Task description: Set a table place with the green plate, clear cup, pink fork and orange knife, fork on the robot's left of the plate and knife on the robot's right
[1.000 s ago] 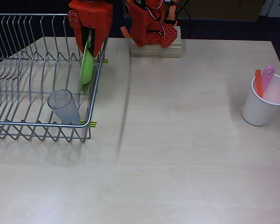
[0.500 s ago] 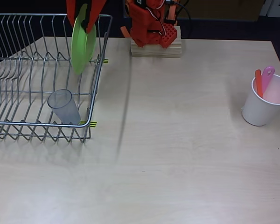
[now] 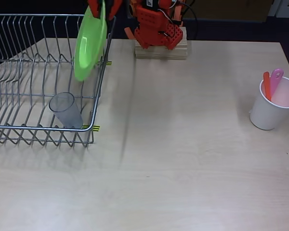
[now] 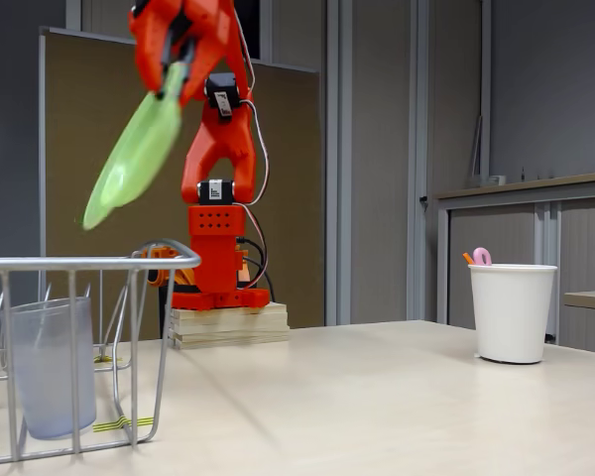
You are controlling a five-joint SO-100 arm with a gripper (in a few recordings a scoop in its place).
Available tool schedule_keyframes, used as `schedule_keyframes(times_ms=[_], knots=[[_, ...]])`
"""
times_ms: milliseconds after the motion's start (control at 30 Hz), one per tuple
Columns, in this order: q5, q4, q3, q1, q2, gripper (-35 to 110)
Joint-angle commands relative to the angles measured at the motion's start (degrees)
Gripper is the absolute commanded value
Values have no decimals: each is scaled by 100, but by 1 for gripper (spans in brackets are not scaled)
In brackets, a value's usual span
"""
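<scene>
One plate held above the rack

Pinched by its rim in the gripper (image 4: 175,61), the green plate (image 3: 90,43) hangs tilted over the wire dish rack (image 3: 19,72). At its 6 o'clock in the overhead view, the clear cup (image 3: 66,110) lies in the rack. At 3 o'clock, the white paper cup (image 3: 273,103) holds the pink fork (image 3: 276,78) and orange knife (image 3: 267,85).

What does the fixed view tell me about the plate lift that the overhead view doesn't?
Fixed view alone: the green plate hangs tilted, clear above the rack's top rail. Overhead alone: the plate sits over the rack's right end, by its wall. Both: end effector shut on the plate's top rim; clear cup in the rack.
</scene>
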Motion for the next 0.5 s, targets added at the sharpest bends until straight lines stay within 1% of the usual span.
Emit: schedule_keyframes(times_ms=[0,233,367,467], knots=[[404,-26,-308,-729,-79,0],[1011,-237,-853,-2039,-633,0],[1441,-483,-800,-2566,-976,0],[1942,-659,-536,-2821,-1230,0]])
